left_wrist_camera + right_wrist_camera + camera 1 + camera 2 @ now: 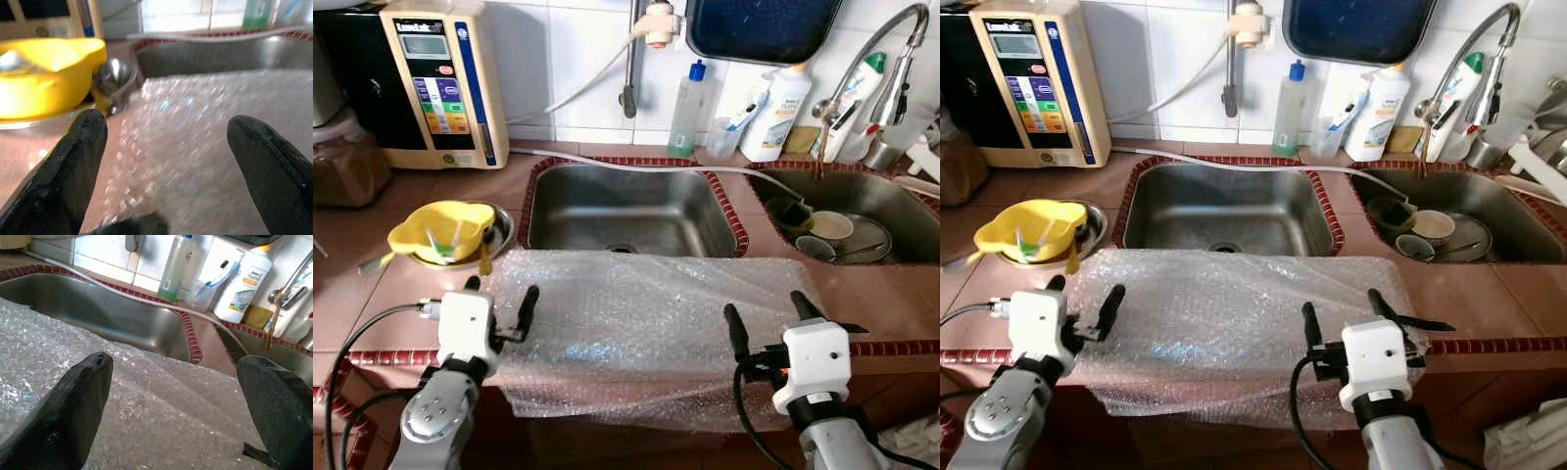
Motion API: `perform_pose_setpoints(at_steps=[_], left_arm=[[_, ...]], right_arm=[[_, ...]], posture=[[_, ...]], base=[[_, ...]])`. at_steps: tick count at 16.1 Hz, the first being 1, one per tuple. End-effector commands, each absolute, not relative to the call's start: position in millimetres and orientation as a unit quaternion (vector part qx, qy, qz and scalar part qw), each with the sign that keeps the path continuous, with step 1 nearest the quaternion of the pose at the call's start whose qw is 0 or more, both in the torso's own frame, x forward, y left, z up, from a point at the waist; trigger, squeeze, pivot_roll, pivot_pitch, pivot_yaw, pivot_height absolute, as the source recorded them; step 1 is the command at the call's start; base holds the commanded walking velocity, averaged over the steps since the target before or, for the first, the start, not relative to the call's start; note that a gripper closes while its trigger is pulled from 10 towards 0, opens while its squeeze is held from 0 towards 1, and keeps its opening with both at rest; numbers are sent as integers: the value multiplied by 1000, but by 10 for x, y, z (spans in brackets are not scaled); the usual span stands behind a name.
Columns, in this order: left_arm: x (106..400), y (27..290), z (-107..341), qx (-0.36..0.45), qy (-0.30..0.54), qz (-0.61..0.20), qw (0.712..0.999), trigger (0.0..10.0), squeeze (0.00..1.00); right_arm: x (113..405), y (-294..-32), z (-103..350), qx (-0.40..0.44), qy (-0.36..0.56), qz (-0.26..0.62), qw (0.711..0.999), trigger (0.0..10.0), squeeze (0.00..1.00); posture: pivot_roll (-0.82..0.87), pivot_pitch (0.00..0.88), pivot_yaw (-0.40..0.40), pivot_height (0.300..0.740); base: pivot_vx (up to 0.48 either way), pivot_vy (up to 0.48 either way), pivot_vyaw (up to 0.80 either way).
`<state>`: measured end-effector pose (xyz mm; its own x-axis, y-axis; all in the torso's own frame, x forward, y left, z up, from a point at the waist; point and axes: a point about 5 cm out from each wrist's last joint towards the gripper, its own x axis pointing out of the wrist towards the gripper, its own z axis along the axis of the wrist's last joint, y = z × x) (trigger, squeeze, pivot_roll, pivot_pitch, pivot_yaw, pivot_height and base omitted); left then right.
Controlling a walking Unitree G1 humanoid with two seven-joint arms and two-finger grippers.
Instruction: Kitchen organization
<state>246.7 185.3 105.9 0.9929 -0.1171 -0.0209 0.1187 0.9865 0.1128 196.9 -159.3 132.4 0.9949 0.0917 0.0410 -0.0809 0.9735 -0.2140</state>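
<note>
2 grippers spread wide, holding nothing: left gripper (499,299) at bubble wrap's (646,328) left edge, right gripper (766,318) near its right. Wrap draped over counter (891,294) front edge, before sink (626,211). Rec pinching both edges level, lifting evenly.

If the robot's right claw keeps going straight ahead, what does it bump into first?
Probably the bottles or wall at the back: the open right gripper points forward and nearly level over the bubble wrap. Past it lies the left sink, though depth is hard to judge.
</note>
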Motion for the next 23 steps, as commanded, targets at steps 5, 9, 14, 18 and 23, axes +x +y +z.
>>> perform_pose_setpoints(at_steps=[5,9,14,18,23], left_arm=[[2527,1696,1238,66,-30,-96,993,10000,0],[2560,1675,1372,74,-60,-86,992,10000,0],[2546,1751,1368,92,-54,-61,992,10000,0],[2570,1779,1198,64,-10,-44,997,10000,0],[2564,1804,1156,65,-2,-46,997,10000,0]], right_arm=[[1990,-1612,1382,-114,-35,39,992,10000,0],[2010,-1584,1394,-117,-40,47,991,10000,0],[2010,-1590,1374,-118,-36,48,991,10000,0],[2034,-1565,1366,-115,-38,48,992,10000,0],[1983,-1594,1322,-119,-30,45,991,10000,0]], posture=[[84,0,-44,740],[90,0,-48,740],[101,0,-53,740],[95,0,-48,740],[86,0,-38,740]], base=[[0,0,0],[0,0,0],[0,0,0],[0,0,0],[0,0,0]])
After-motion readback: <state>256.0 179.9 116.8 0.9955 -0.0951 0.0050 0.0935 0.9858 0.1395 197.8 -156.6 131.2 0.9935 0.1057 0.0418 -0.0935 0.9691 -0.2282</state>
